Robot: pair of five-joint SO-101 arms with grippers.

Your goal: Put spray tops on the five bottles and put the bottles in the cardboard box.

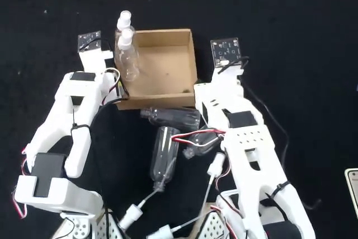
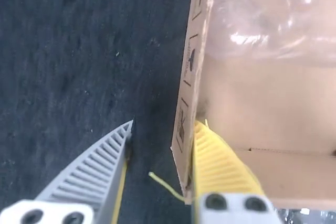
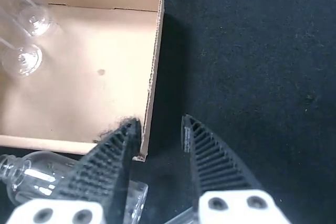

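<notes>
Here, the left arm (image 1: 61,127) stretches forward from its base at the near edge of the counter (image 1: 302,37) to the left side of the cardboard box (image 1: 165,70). The left hand (image 2: 164,129) points down with its fingers apart. They straddle the box's left wall: the grey finger (image 2: 100,166) is outside over the counter, with a gap to the wall, and the yellow finger (image 2: 215,166) is inside, close against the cardboard.

The right arm (image 1: 246,138) reaches forward to the box's near right corner. The right hand (image 3: 160,124) is also spread and holds nothing. One black finger (image 3: 113,156) sits over the corner of the box and the other (image 3: 210,156) over the bare counter just beside it.

Two capped bottles (image 1: 126,48) stand upright in the far left corner of the box, just inside the wall that the left hand straddles.

Three bottles without tops lie on the counter between the arms:
- The first loose bottle (image 1: 170,117) lies just in front of the box's near wall, beside the right hand.
- The second loose bottle (image 1: 165,158) lies nearer the bases, with its neck toward the near edge.
- The third loose bottle (image 1: 196,150) lies partly under the right arm's wires.

Three tops with trailing tubes lie loose near the bases. The left spray top (image 1: 132,214) has its tube tip close to the second loose bottle's neck. The middle spray top (image 1: 162,232) lies at the near edge. The right spray top (image 1: 216,166) lies against the right arm.
</notes>
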